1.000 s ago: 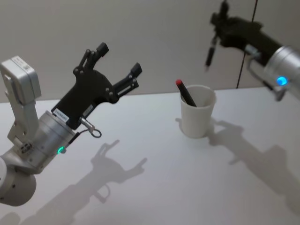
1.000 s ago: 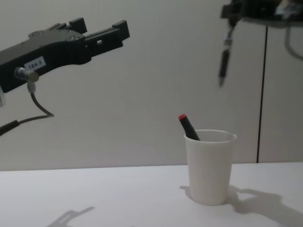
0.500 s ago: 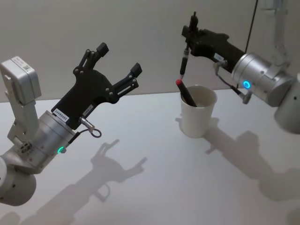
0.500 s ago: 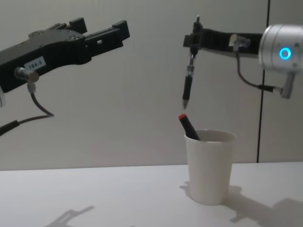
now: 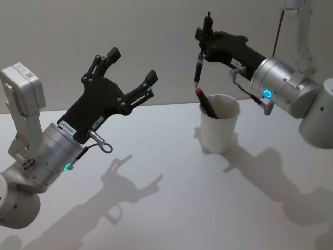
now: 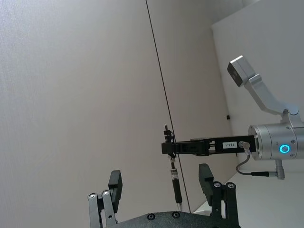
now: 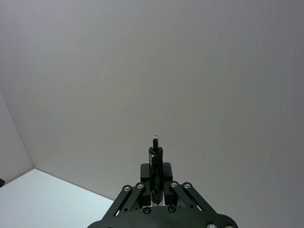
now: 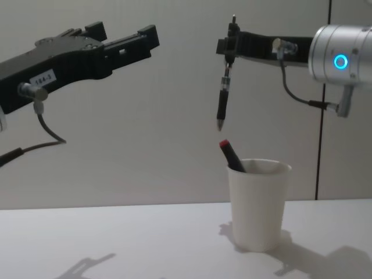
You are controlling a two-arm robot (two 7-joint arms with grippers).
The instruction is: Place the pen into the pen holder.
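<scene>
Black and spread open, the left gripper (image 5: pixel 130 67) hangs idle above the white table (image 5: pixel 171 208). Further right, the right gripper (image 8: pixel 228 46) pinches the pen (image 8: pixel 222 102) upright, tip down, above the pen holder's (image 8: pixel 257 203) left rim, where a red-capped marker (image 8: pixel 231 156) leans inside.

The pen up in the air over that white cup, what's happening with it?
The right gripper holds a dark pen by its top end, hanging tip down above the pen holder, a white paper cup on the table. The tip is above the cup's left edge, not inside. A red-capped pen already leans in the cup. The left gripper is raised off to the left, fingers open, holding nothing.
</scene>
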